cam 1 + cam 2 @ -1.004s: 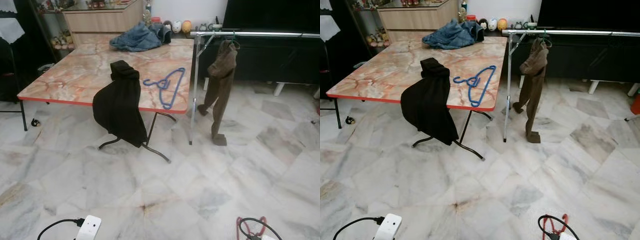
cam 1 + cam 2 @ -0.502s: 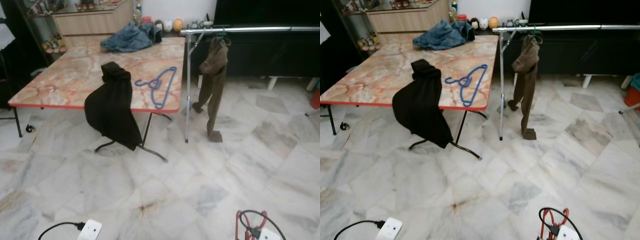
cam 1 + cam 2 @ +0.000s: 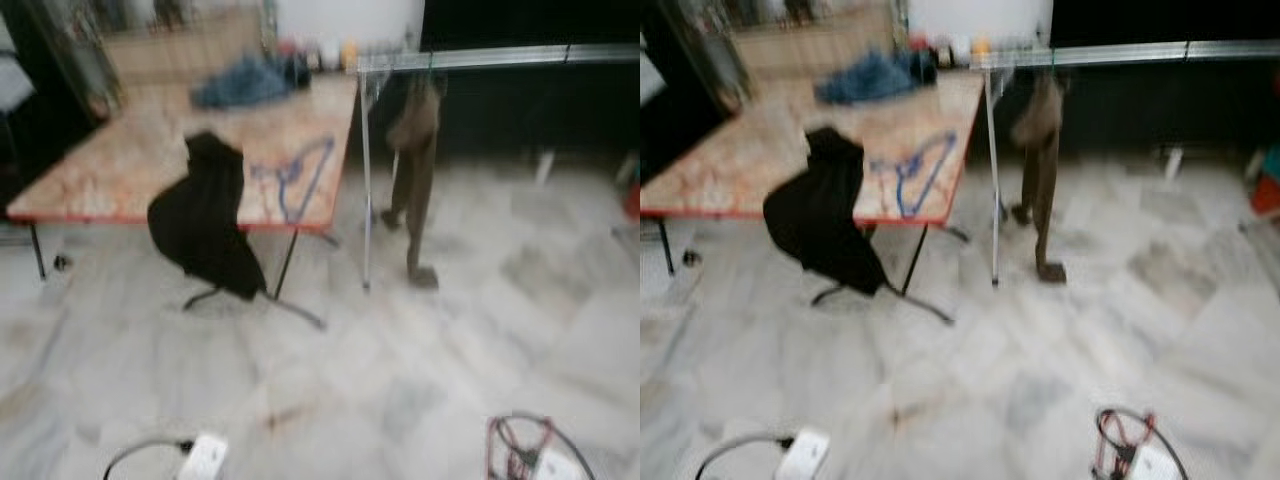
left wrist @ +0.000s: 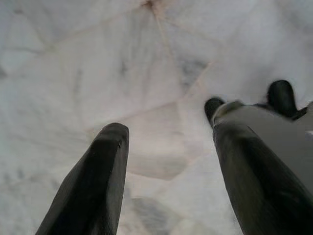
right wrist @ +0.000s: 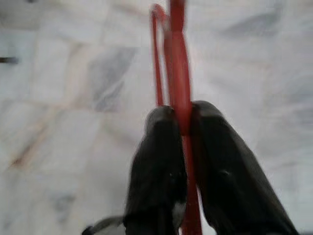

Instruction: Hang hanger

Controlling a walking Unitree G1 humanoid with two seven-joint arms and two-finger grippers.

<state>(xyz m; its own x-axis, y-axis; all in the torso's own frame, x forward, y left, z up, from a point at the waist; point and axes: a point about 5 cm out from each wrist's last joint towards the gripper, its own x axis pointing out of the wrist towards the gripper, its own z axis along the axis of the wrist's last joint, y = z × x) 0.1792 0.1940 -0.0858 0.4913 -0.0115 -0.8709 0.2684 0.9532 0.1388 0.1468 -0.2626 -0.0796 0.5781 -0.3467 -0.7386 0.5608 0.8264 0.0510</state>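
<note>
Blurring is being seen across the head views, shifted since a moment ago. A red hanger (image 5: 177,63) is being pinched by the right tool (image 5: 185,128) above the marble floor (image 3: 400,370); the left tool (image 4: 168,137) is being held spread. A blue hanger (image 3: 296,175) is lying on the tabletop (image 3: 110,165), beside the clothes rail (image 3: 500,58).
</note>
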